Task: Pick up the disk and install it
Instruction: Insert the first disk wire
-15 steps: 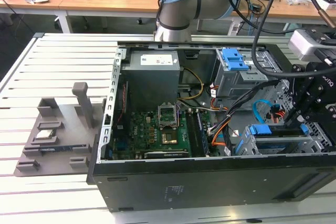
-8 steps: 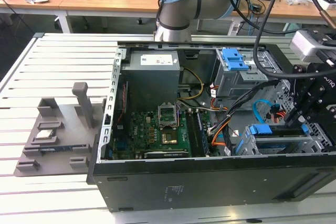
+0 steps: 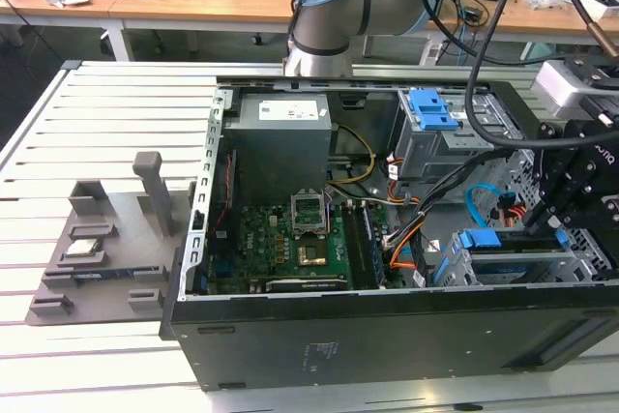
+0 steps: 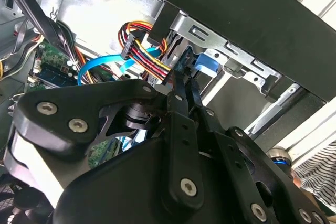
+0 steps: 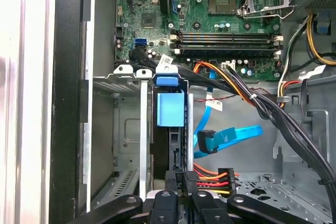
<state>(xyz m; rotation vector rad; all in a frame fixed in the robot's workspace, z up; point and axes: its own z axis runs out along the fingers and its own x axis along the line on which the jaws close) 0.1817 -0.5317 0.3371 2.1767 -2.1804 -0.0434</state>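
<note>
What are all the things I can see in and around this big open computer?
Computer case: one, black, lying open on the slatted table.
Slatted table: one, white, under the case.
Motherboard: one, green, inside the case.
Power supply: one, grey, above the motherboard in the exterior view.
Disk: one, blue-railed, on edge in the drive bay.
Data cable: one, light blue, beside the bay.
Parts holder: one, grey, at the exterior view's left.
Robot arm: one, silver and pale blue.
Gripper: one, black, fingers at the disk's edge.
</note>
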